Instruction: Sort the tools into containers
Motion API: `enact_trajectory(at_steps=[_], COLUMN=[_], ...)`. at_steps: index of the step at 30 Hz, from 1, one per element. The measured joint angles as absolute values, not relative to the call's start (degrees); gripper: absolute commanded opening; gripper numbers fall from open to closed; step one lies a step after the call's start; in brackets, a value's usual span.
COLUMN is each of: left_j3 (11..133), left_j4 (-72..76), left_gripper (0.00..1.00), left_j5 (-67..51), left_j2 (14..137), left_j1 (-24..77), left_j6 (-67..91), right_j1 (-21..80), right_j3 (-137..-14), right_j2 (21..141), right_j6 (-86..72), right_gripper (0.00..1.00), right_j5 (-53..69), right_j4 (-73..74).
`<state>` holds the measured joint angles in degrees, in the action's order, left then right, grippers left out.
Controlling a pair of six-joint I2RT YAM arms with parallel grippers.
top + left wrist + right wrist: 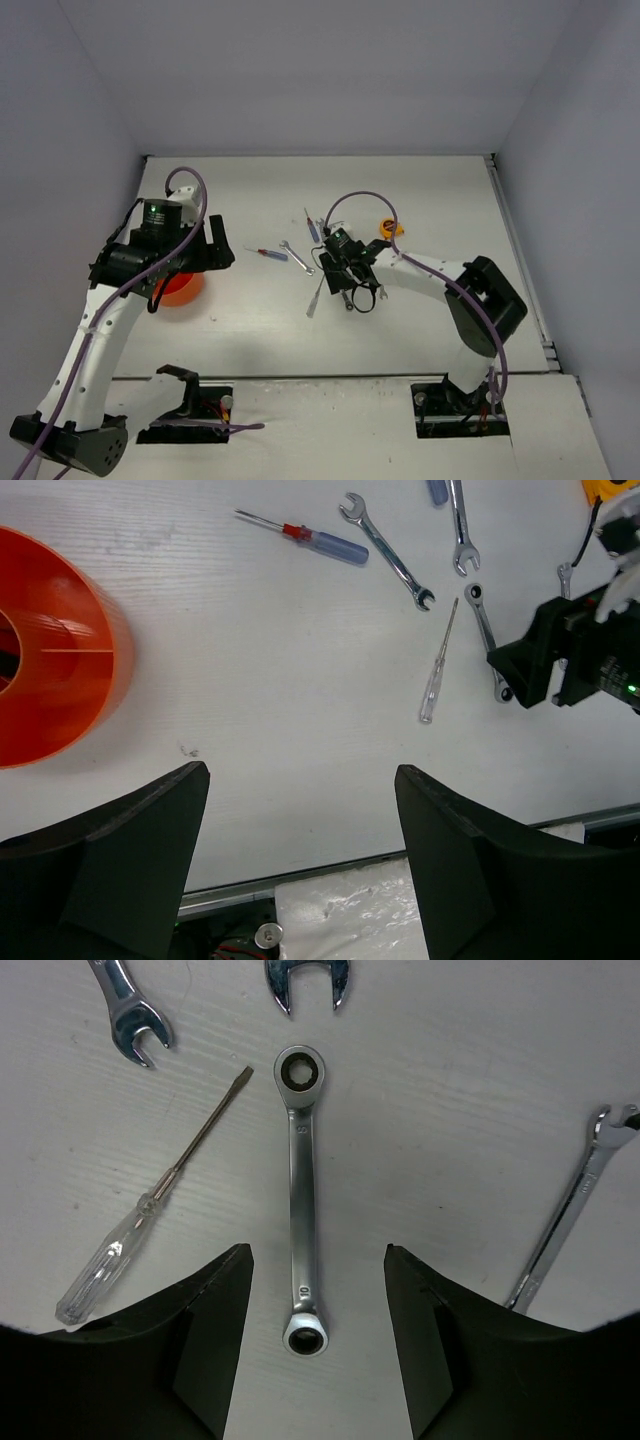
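Observation:
My right gripper [318, 1260] is open and low over the table, its jaws on either side of a silver ratchet wrench [300, 1200] marked 10, not touching it. A clear-handled screwdriver [150, 1210] lies to its left and a thin wrench [570, 1220] to its right. My left gripper [300, 780] is open and empty above bare table, to the right of the orange-red tub [60, 650]. A blue-and-red screwdriver [310, 538] and two silver wrenches [385, 550] lie beyond it. In the top view the right gripper [352, 285] is mid-table and the left gripper [215, 248] is beside the tub [182, 290].
A yellow tape measure [390, 228] and a second blue screwdriver [312, 225] lie behind the right gripper. Grey walls enclose the table on three sides. The table's front edge runs just below the left gripper [300, 885].

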<state>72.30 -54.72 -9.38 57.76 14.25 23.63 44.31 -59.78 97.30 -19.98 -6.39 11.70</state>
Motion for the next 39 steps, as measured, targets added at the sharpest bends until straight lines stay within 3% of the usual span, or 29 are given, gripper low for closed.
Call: enact_trajectory(at_steps=[10, 15, 17, 29, 39], left_j3=[69.1, 68.8, 68.8, 71.5, 74.9], left_j4=[-54.9, -54.8, -54.8, -54.9, -49.0], left_gripper=[0.72, 0.72, 0.72, 0.72, 0.72], left_j5=[-9.6, -9.9, -10.3, -12.6, -18.3], left_j2=[57.6, 59.0, 59.6, 65.3, 69.4], left_j1=[16.5, 17.2, 17.5, 22.6, 25.0], left_j6=[24.3, 23.9, 23.7, 25.1, 31.2], right_j1=[44.3, 44.3, 44.2, 44.2, 45.9], right_j3=[-63.8, -64.3, -64.2, -61.7, -61.2], right_j2=[105.2, 105.8, 105.8, 103.6, 91.9], right_j6=[-21.1, -21.1, -21.0, -20.7, -13.0], right_gripper=[0.42, 0.2, 0.01, 0.0, 0.0], right_j5=[-4.1, -3.8, -3.4, -1.5, -1.8], right_j4=[10.9, 10.2, 9.8, 8.4, 11.4])
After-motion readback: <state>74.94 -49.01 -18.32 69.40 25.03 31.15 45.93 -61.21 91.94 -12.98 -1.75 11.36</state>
